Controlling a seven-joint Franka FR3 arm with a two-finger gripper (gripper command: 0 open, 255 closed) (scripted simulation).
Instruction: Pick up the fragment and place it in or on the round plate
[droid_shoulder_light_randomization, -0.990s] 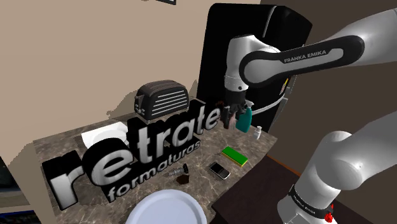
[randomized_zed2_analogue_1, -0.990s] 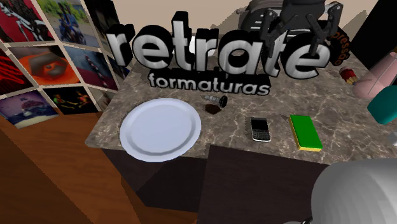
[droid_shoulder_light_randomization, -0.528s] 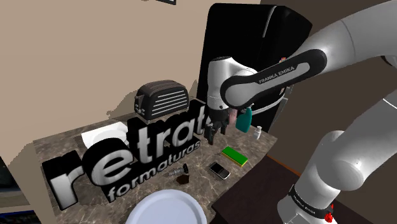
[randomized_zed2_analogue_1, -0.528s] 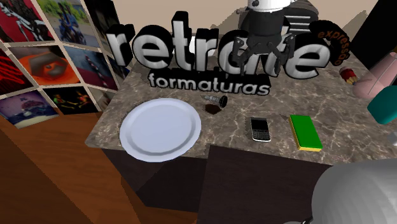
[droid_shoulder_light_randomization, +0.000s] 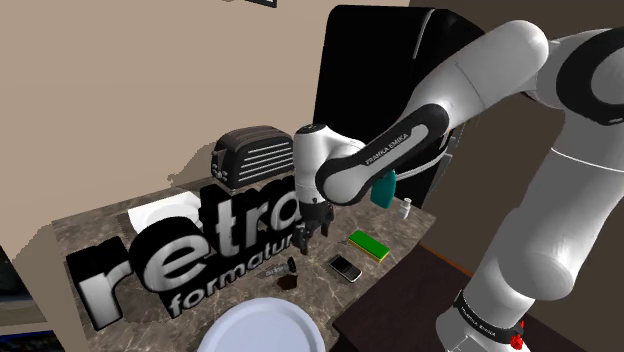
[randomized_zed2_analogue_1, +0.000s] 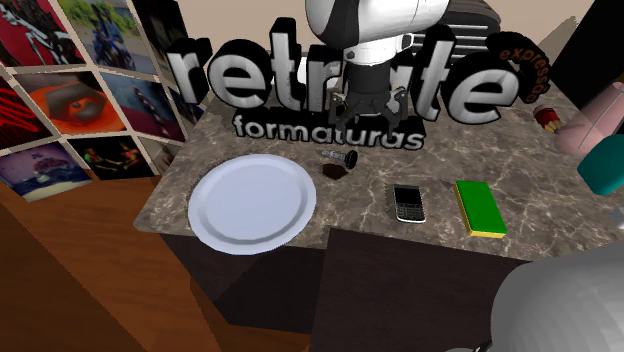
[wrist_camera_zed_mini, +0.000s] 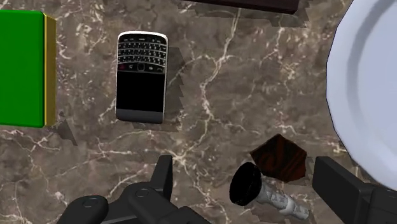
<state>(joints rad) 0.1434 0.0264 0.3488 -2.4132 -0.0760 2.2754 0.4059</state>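
Observation:
The fragment (wrist_camera_zed_mini: 278, 159) is a small dark brown chunk lying on the marble counter (wrist_camera_zed_mini: 210, 127), close to the rim of the round white plate (wrist_camera_zed_mini: 369, 95). It also lies between the big letters and the plate's far edge in the shoulder view, fragment (droid_shoulder_light_randomization: 288, 284), plate (droid_shoulder_light_randomization: 262, 328). My black gripper (wrist_camera_zed_mini: 245, 173) hangs open above the counter; the fragment and a small black-capped bolt (wrist_camera_zed_mini: 245, 184) lie below the gap between its fingers, untouched. In the second exterior view the gripper (randomized_zed2_analogue_1: 372, 100) hovers in front of the letters, behind the fragment (randomized_zed2_analogue_1: 335, 171) and plate (randomized_zed2_analogue_1: 252, 203).
A black phone (wrist_camera_zed_mini: 141, 76) and a green and yellow sponge (wrist_camera_zed_mini: 22, 67) lie past the fragment, away from the plate. Large "retrate formaturas" sign letters (droid_shoulder_light_randomization: 180, 250) stand along the counter. Behind them are a toaster (droid_shoulder_light_randomization: 255, 155), a teal bottle (droid_shoulder_light_randomization: 384, 188) and a black fridge (droid_shoulder_light_randomization: 400, 60).
The arm has swung from the back near the teal bottle toward the shoulder view's left and lower, bringing the gripper over the fragment. The fingers stayed open.

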